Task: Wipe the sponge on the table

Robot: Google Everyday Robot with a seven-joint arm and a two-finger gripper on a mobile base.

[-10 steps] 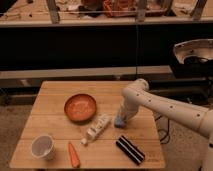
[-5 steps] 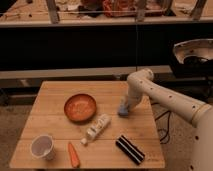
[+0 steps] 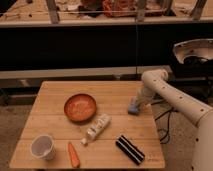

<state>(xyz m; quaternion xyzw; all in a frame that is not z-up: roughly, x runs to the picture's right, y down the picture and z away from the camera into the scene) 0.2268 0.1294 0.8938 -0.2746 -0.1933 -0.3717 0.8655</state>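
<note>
Claw on sponge, right side of surface.

The claw [image 3: 136, 103] is seen lowered from the single arm, which reaches in from the right. It sits directly on top of the sponge [image 3: 132, 108], with no gap visible between them. It is shut, not spread. The sponge lies flat on the surface [image 3: 115, 92] near its right edge, a little down and left of the claw. Its long axis cannot be made out under the claw. Farther left the orange bowl [image 3: 80, 107] is noted, apart from the sponge, then the white bottle [image 3: 97, 127] lying below it. The black striped block [image 3: 130, 149] is nearer the front edge, and the cup [image 3: 42, 146] and carrot [image 3: 73, 155] are at front left. Any stroke is judged to have bare planks leftward, toward the bowl.
</note>
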